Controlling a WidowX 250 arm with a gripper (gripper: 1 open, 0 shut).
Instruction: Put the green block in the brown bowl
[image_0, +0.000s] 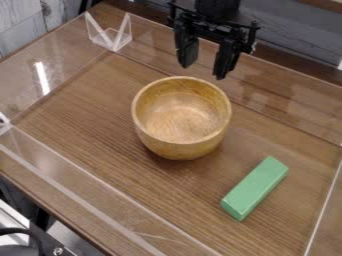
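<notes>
Claw (211, 62) hangs above the far rim of the brown bowl (182, 118), fingers apart, gripping nothing. Green block (255, 187) lies flat on the counter (94, 100), near-right of the bowl, not touching.

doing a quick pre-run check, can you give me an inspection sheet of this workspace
surface: wooden table top with visible grain, bordered by clear plastic walls
job's things: green block lies flat on the wood at front right, apart from the bowl; brown bowl stands upright mid-table, nothing in it
clutter: a clear plastic piece at the back left; nothing else seen
grippers: gripper hangs pointing down behind the bowl, fingers apart, holding nothing
cables: dark cables at the bottom left corner, off the table
surroundings: too little visible to tell
</notes>
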